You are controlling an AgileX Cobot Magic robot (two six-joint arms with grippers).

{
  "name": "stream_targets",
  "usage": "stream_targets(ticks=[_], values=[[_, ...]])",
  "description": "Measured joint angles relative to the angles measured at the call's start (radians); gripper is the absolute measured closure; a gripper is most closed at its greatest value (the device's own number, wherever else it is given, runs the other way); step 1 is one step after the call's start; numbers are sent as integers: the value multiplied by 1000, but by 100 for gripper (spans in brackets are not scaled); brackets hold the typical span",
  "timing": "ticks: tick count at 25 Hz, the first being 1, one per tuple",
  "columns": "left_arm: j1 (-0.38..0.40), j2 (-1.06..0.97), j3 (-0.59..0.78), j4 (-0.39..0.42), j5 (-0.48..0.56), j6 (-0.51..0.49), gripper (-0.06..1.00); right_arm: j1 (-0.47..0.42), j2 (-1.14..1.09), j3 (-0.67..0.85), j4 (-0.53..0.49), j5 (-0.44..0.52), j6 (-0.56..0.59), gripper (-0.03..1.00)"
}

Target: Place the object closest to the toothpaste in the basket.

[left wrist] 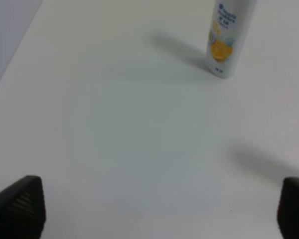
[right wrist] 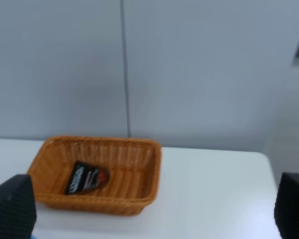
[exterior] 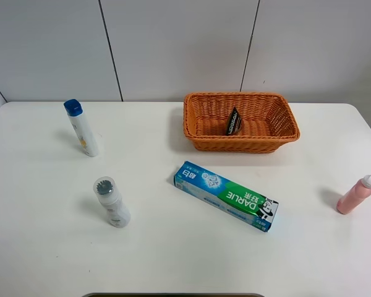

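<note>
The green and blue toothpaste box [exterior: 226, 195] lies flat at the table's middle. The orange wicker basket [exterior: 241, 145] stands behind it and holds a small black packet [exterior: 234, 122]; both also show in the right wrist view, the basket [right wrist: 89, 203] and the packet [right wrist: 85, 178]. Neither arm shows in the exterior high view. My left gripper [left wrist: 157, 209] is open and empty above bare table. My right gripper [right wrist: 152, 206] is open and empty, well back from the basket.
A white bottle with a blue cap [exterior: 81, 128] stands at the back left, also in the left wrist view [left wrist: 228, 37]. A white bottle with a grey cap [exterior: 112, 202] stands front left. A pink bottle [exterior: 357, 194] stands near the right edge.
</note>
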Motion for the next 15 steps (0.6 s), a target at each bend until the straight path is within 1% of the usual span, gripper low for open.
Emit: stream_targets(ticks=[3,7,11,15], values=[[0,0,0,0,0,0,0,-49,-49,5,6,0,-4,-2],[0,0,0,0,0,0,0,-103,-139,90,46,-1,-4,-2],[0,0,0,0,0,0,0,-151,-237,240,53,0,-4,-2],[0,0,0,0,0,0,0,-185,-318,436,54,0,-4,-2]])
